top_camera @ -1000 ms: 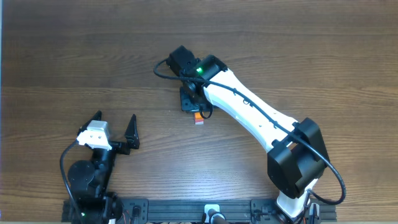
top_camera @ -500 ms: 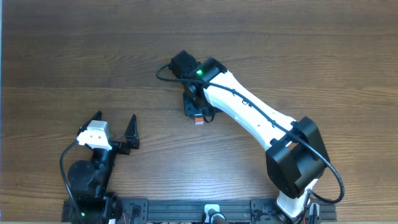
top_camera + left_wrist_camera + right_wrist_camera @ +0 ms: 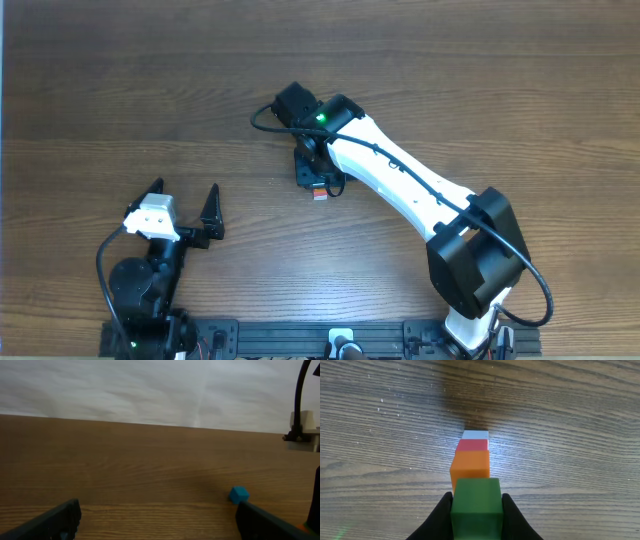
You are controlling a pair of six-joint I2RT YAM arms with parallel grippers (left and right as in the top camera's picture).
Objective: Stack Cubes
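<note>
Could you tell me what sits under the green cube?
An orange cube, then a red cube, then a pale cube. The green cube hides where it meets the orange.

Out at mid-table, the right gripper (image 3: 476,510) has a finger against each side of the top cube (image 3: 476,502). That cube is directly over the second cube (image 3: 470,466), then the third cube (image 3: 473,446), then the bottom cube (image 3: 475,435) on the table (image 3: 380,435). The left gripper (image 3: 186,188) sits at the near left, well apart, and ahead of it lies a lone cube (image 3: 239,494), apparently clear of those four.
</note>
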